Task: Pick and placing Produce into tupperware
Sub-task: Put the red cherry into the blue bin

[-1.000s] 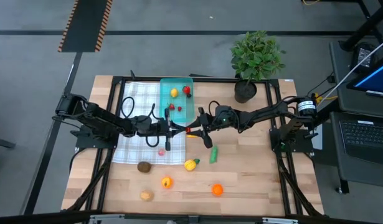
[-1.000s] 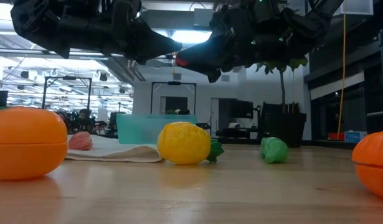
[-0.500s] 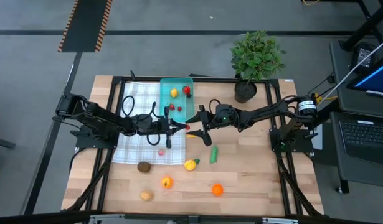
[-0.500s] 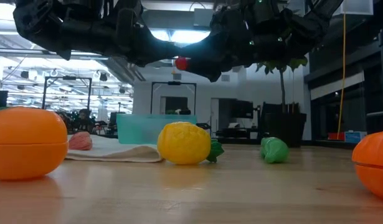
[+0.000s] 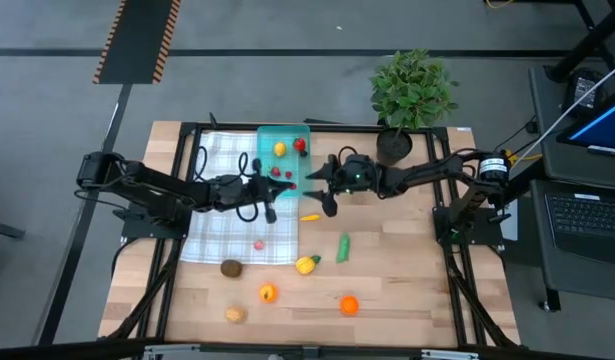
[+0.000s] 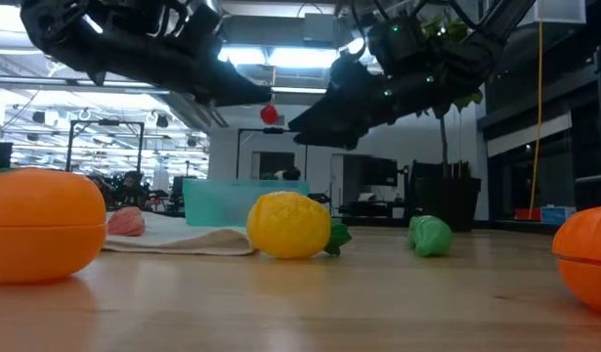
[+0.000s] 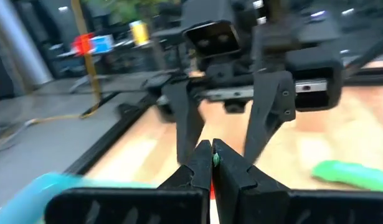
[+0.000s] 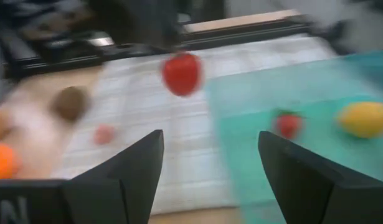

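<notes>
The left gripper [image 6: 266,102] hung in the air with its jaws pressed together on a small red produce piece [image 6: 270,114], at the near edge of the teal tupperware [image 5: 267,170], so I judged the drop place lay just ahead of and below these jaws. The right gripper [image 8: 207,165] faced it from the other side, jaws spread and holding nothing, the red piece a little beyond them. 4 pieces already lay inside; others remained on the bench [image 5: 407,290].
</notes>
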